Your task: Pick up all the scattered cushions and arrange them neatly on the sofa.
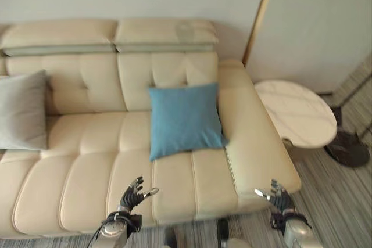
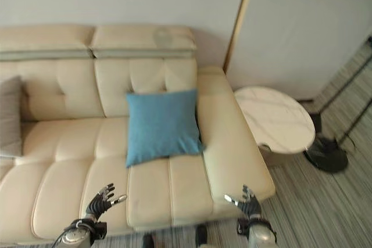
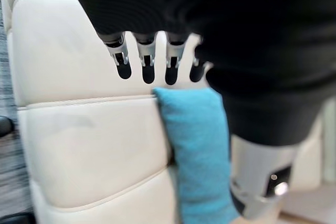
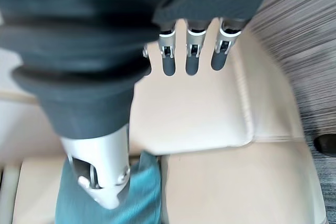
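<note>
Both hands empty, fingers spread: left hand (image 1: 131, 197) over front edge of sofa (image 1: 87, 190), right hand (image 1: 280, 199) off its front right corner. Blue cushion (image 1: 185, 119) propped vs backrest, right seat. Grey cushion (image 1: 22, 110) far left, partly cut off, prob. upright too. Round side table (image 1: 296, 111) beyond armrest. Looks like between picks; next: scan floor for stray cushions.

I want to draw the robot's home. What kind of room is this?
Probably a living room: a big cream sofa holds a blue cushion and a grey cushion, with a round marble side table beside it.
</note>
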Controlling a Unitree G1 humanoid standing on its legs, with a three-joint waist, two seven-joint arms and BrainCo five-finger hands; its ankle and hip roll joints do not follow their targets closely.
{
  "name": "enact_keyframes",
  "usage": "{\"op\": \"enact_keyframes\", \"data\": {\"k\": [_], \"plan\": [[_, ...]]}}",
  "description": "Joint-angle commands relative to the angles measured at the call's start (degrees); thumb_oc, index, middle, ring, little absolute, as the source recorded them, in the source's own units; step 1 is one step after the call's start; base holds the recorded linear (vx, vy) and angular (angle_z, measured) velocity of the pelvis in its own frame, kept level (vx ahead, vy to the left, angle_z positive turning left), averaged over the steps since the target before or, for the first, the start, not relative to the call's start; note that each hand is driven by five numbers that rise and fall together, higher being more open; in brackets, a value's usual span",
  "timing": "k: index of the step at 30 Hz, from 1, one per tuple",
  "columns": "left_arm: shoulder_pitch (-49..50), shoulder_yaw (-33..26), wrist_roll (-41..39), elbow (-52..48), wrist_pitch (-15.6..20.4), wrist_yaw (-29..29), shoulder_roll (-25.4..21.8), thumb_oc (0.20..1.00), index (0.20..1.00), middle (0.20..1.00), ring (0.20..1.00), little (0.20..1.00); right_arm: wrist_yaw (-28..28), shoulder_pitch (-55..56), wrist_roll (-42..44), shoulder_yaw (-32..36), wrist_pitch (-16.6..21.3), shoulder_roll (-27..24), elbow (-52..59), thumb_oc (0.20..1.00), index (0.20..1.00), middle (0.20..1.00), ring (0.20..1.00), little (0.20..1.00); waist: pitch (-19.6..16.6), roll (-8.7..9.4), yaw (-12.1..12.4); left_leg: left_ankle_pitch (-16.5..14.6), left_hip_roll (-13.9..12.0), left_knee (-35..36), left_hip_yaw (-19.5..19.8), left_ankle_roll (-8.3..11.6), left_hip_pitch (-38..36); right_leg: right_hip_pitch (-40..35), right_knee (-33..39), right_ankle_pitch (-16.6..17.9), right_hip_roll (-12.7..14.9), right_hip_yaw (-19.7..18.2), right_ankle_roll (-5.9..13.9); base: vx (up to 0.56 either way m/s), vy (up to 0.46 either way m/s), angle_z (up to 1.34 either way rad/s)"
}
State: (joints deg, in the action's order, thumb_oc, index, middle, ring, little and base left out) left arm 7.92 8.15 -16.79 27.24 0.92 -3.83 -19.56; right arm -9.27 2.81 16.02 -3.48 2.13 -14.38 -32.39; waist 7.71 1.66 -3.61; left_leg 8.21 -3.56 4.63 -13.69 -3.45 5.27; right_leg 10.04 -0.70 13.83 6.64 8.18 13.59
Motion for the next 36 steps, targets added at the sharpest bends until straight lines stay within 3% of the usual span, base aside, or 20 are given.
{"op": "enact_keyframes", "data": {"k": [1, 4, 6, 9, 10, 11, 12, 13, 18, 19, 23, 36], "plan": [[-0.1, -2.6, 1.5, -4.6, 2.2, -0.1, -2.2, 1.0, 1.0, 1.0, 1.0, 1.0, -0.5, -0.9, 1.6, 1.4, 2.2, -0.4, 3.4, 1.0, 1.0, 1.0, 1.0, 1.0, 0.9, -0.31, 1.7, -6.9, 0.6, 0.4, 1.3, 3.24, -1.3, -6.4, -13.1, -19.2, 2.1, 2.7, -5.31, -0.19, -0.02, -0.45], [0.7, -3.3, 1.5, -4.0, 1.4, -0.6, -1.4, 1.0, 1.0, 1.0, 1.0, 1.0, -0.4, -0.2, 2.9, 1.8, 1.8, -0.1, 3.3, 1.0, 1.0, 1.0, 1.0, 1.0, -1.1, 1.8, 3.9, -4.6, 0.7, -0.9, -1.8, 3.45, 2.2, -12.9, -9.0, -21.6, -0.2, 1.3, -5.05, -0.31, -0.112, -0.57], [0.7, -3.5, 1.5, -5.2, 1.3, -1.3, -0.8, 1.0, 1.0, 1.0, 1.0, 1.0, -0.9, 0.1, 3.8, 1.1, 2.1, 0.2, 4.0, 1.0, 1.0, 1.0, 1.0, 1.0, -0.8, 2.17, 4.9, -1.7, -1.0, -2.8, -2.8, 4.86, 5.0, -14.9, -3.3, -24.1, -2.7, 1.1, -7.78, -0.37, -0.28, -0.49], [0.5, -3.5, 0.2, -5.9, 1.4, -1.9, 0.1, 1.0, 1.0, 1.0, 1.0, 1.0, -1.1, 0.2, 4.2, 0.8, 2.4, -0.4, 4.9, 1.0, 1.0, 1.0, 1.0, 1.0, 1.2, 1.13, 4.6, 0.6, -2.7, -5.3, -2.2, 6.38, 6.9, -15.1, -1.3, -24.4, -5.2, 1.4, -9.59, -0.3, -0.235, -0.28], [0.4, -3.7, -0.5, -6.1, 1.8, -2.3, 0.6, 1.0, 1.0, 1.0, 1.0, 1.0, -1.3, -0.1, 4.0, 0.4, 2.5, -0.9, 5.5, 1.0, 1.0, 1.0, 1.0, 1.0, 2.5, 0.26, 4.9, 2.3, -3.7, -6.1, -0.2, 7.74, 8.7, -14.3, -1.2, -24.1, -5.9, 1.9, -10.29, -0.5, -0.198, 0.06], [-0.4, -3.7, -2.4, -5.7, 2.2, -3.0, 1.4, 1.0, 1.0, 1.0, 1.0, 1.0, -1.5, -1.4, 3.4, -0.3, 2.5, -1.4, 5.2, 1.0, 1.0, 1.0, 1.0, 1.0, 3.6, -0.05, 5.1, 1.4, -2.8, -7.4, 4.4, 8.44, 9.5, -12.7, -1.9, -23.4, -5.5, 2.6, -10.59, -0.49, -0.168, 0.12], [-0.5, -3.7, -2.7, -5.7, 2.1, -2.9, 1.6, 1.0, 1.0, 1.0, 1.0, 1.0, -1.3, -1.6, 3.3, -0.4, 2.4, -1.5, 5.5, 1.0, 1.0, 1.0, 1.0, 1.0, 3.6, 0.16, 4.7, 0.2, -2.6, -8.4, 5.4, 8.06, 9.2, -12.2, -1.9, -22.8, -4.9, 3.1, -10.4, -0.43, -0.099, -0.01], [-0.5, -3.3, -2.5, -5.6, 1.9, -2.6, 1.5, 1.0, 1.0, 1.0, 1.0, 1.0, -0.9, -1.5, 2.9, -0.8, 2.0, -1.9, 6.4, 1.0, 1.0, 1.0, 1.0, 1.0, 3.4, 1.03, 4.1, -3.4, -2.7, -12.4, 4.8, 7.21, 7.7, -11.4, -1.6, -21.6, -3.3, 4.0, -10.2, -0.26, -0.053, -0.08], [0.1, -2.5, -2.8, -6.1, 1.8, -1.3, 1.9, 1.0, 1.0, 1.0, 1.0, 1.0, 0.6, -1.6, 2.6, -1.5, 1.8, -2.4, 7.0, 1.0, 1.0, 1.0, 1.0, 1.0, 1.9, 1.35, 2.8, -11.5, -2.0, -15.0, 6.3, 6.19, 0.2, -10.2, -0.8, -20.2, -1.9, 4.7, -9.98, -0.11, 0.026, 0.29], [0.1, -1.5, -2.4, -6.2, 1.1, -1.8, 2.5, 1.0, 1.0, 1.0, 1.0, 1.0, 0.2, -0.8, 2.5, -0.8, 1.6, -2.0, 7.3, 1.0, 1.0, 1.0, 1.0, 1.0, 0.7, 0.25, 1.1, -10.5, -3.1, -11.2, 4.5, 6.7, -3.2, -9.5, -0.5, -19.8, -2.1, 6.0, -9.73, -0.05, 0.111, 0.25], [-0.2, -0.4, -1.6, -6.1, 1.3, -1.7, 3.2, 1.0, 1.0, 1.0, 1.0, 1.0, -0.5, -1.1, 2.8, -0.6, 2.0, -1.5, 6.2, 1.0, 1.0, 1.0, 1.0, 1.0, -1.4, -1.08, 0.1, -8.8, -2.6, -2.7, 3.1, 7.61, -5.8, -9.4, 1.5, -18.3, -2.3, 7.2, -8.89, -0.01, 0.098, 0.7], [2.6, -1.6, -0.3, -6.6, 0.7, -0.9, 2.7, 1.0, 1.0, 1.0, 1.0, 1.0, 1.7, 0.2, 1.3, -3.1, 0.1, -0.7, 5.5, 1.0, 1.0, 1.0, 1.0, 1.0, -2.2, 0.0, 1.3, -9.5, -1.1, -0.4, 2.7, 6.47, -9.2, -12.3, 3.3, -16.7, -1.2, 5.9, -7.32, 0.01, 0.063, -0.08]]}}
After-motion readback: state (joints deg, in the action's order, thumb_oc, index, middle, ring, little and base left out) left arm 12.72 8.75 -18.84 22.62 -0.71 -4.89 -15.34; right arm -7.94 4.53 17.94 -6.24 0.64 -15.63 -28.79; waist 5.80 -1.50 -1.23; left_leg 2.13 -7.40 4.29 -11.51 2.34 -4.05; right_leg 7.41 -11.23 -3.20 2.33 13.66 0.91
